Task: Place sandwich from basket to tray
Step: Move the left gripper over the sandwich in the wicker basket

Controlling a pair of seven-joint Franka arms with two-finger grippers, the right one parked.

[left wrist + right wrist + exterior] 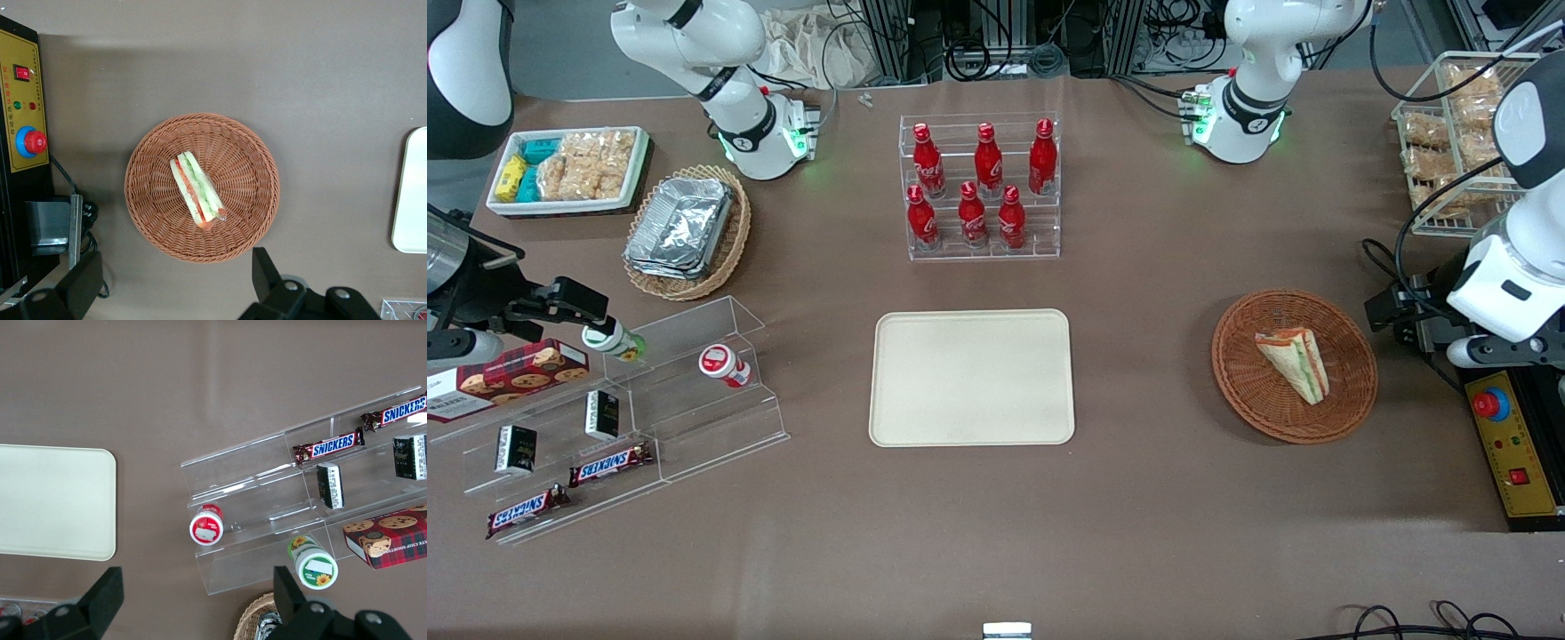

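Note:
The sandwich (1294,363), a wrapped wedge with green and orange-red filling, lies in the round reddish-brown basket (1245,391) toward the working arm's end of the table. The cream tray (971,378) lies flat and bare at mid-table. My left gripper (1385,311) hovers above the table just outside the basket's rim, open and empty. In the left wrist view the sandwich (195,190) lies at the middle of the basket (247,220), my gripper (175,280) has its fingers spread wide apart clear of the rim, and an edge of the tray (412,193) shows.
A black-and-yellow control box with a red button (1512,444) sits beside the basket. A rack of red bottles (983,187) stands farther from the camera than the tray. A wire basket of snacks (1449,133), acrylic shelves (623,418) and a tan basket of foil containers (685,231) stand around.

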